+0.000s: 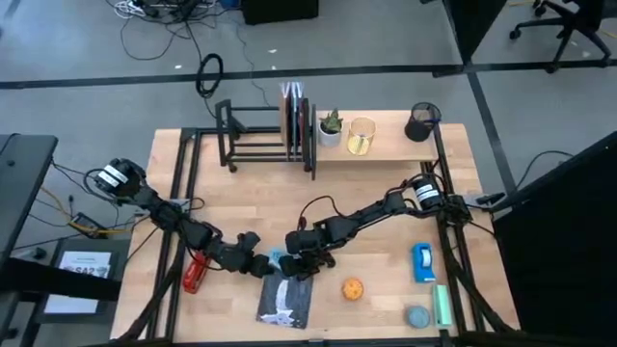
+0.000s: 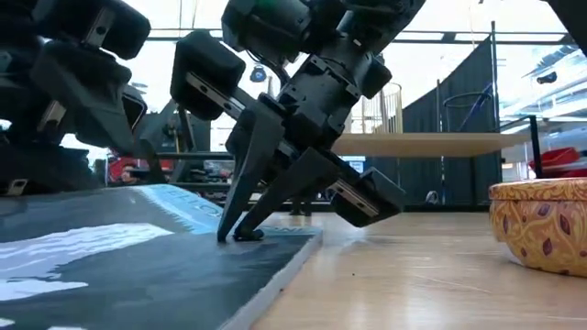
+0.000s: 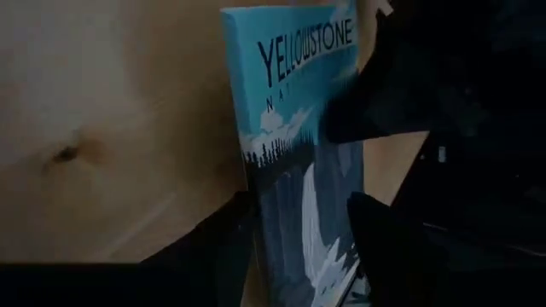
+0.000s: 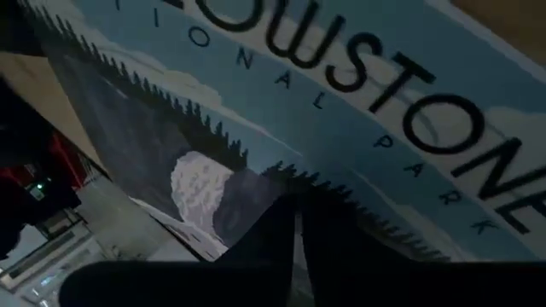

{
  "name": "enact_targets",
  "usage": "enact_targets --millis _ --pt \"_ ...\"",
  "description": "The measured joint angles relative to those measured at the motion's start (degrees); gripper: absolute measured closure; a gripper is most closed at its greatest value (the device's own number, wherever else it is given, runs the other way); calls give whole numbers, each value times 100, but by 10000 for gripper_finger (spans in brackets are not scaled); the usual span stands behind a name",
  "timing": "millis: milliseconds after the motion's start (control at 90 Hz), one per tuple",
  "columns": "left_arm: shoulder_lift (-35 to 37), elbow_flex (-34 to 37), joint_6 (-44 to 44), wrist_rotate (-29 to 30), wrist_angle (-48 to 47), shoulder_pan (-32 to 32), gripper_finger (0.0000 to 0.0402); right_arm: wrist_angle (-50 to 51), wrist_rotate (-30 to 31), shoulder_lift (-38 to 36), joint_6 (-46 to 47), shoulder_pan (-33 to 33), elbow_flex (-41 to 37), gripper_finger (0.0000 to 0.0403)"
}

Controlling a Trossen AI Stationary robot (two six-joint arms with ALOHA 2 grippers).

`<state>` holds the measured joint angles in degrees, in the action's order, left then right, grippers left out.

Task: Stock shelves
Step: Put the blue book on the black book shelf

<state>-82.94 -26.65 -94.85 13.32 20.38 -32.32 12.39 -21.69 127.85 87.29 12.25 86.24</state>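
High view shows one flat book with a blue and dark Yellowstone National Park cover (image 1: 286,301), lying on the big wooden tabletop (image 1: 241,193) at the near edge; I use this book as the landmark. There are two shelves, both far behind the book at the back edge: one low black metal-bar rack (image 1: 260,135), holding a few thin upright books (image 1: 295,123), and one wider pale wooden plank shelf (image 1: 386,140) to the right of the rack. On the plank stand three things: one small green plant in a white pot (image 1: 331,128), one gold wire cup (image 1: 362,136) and one black mesh cup (image 1: 421,121). To the right of the book lie one round orange patterned pot, one blue tape dispenser (image 1: 422,261), one round grey tin (image 1: 417,316) and one pale green stick (image 1: 442,304). To the left of the book lies one red tool (image 1: 196,272).

There are two arms. The left gripper (image 1: 262,265) reaches in low from the left, stretched long, to the far left corner of the book; its fingers stand apart, one on each side of the book edge in the left wrist view. The right gripper (image 1: 310,265) bends down from the right onto the far edge of the book. In the low view its fingers (image 2: 240,206) are slightly apart, and their tips touch the cover. That end of the book looks raised a little off the table.
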Motion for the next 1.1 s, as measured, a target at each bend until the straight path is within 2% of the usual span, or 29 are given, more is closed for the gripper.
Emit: enact_targets --millis 222,378,567,822,1100 --pt "11 -5 199 208 529 4 232 39 4 -7 -89 0 0 403" --pt "10 -13 203 182 402 4 248 21 45 -7 -156 0 0 403" --pt "-253 -13 178 135 413 7 295 13 48 -4 -210 0 0 403" --pt "-603 -13 117 16 295 7 391 -56 184 0 -384 0 1 403" --pt "-623 -52 -144 -4 -37 9 401 37 346 -202 -525 -4 -17 402"
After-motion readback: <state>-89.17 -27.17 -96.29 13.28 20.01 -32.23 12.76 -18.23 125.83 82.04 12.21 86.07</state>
